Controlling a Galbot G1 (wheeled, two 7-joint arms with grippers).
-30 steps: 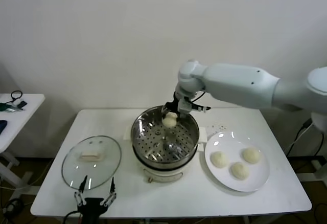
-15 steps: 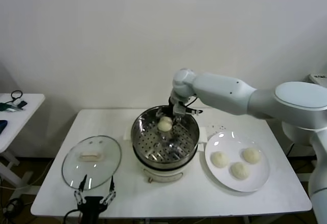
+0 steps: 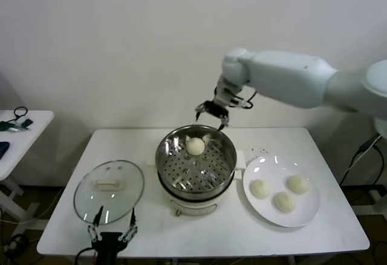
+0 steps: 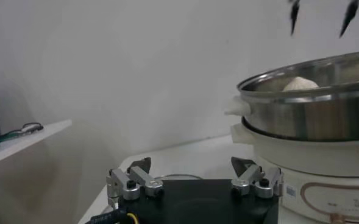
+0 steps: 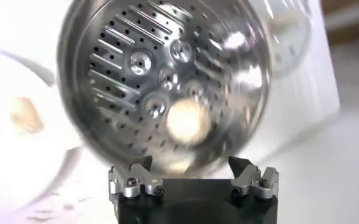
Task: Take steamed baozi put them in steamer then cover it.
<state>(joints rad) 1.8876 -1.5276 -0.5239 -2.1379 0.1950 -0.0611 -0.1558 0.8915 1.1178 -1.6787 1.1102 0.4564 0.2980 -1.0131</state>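
One baozi [image 3: 195, 146] lies on the perforated floor of the steel steamer [image 3: 171, 164], near its far wall; the right wrist view looks down on this baozi [image 5: 187, 121] inside the steamer [image 5: 124, 67]. My right gripper [image 3: 210, 113] hangs open and empty above the steamer's far rim; its jaws stand wide apart [image 5: 191, 166]. Three baozi [image 3: 283, 202] rest on the white plate [image 3: 308, 214]. The glass cover [image 3: 109, 189] lies flat on the table at the left. My left gripper [image 3: 112, 227] is parked open at the table's front edge, just before the cover.
The steamer sits on a cream-white pot base [image 3: 193, 205] in the middle of the white table [image 3: 230, 235]. A small side table [image 3: 24, 133] with cables stands off to the left. A white wall runs close behind.
The right gripper has opened, let the baozi drop into the steamer, and risen up and back to above the far rim. The left arm has not moved.
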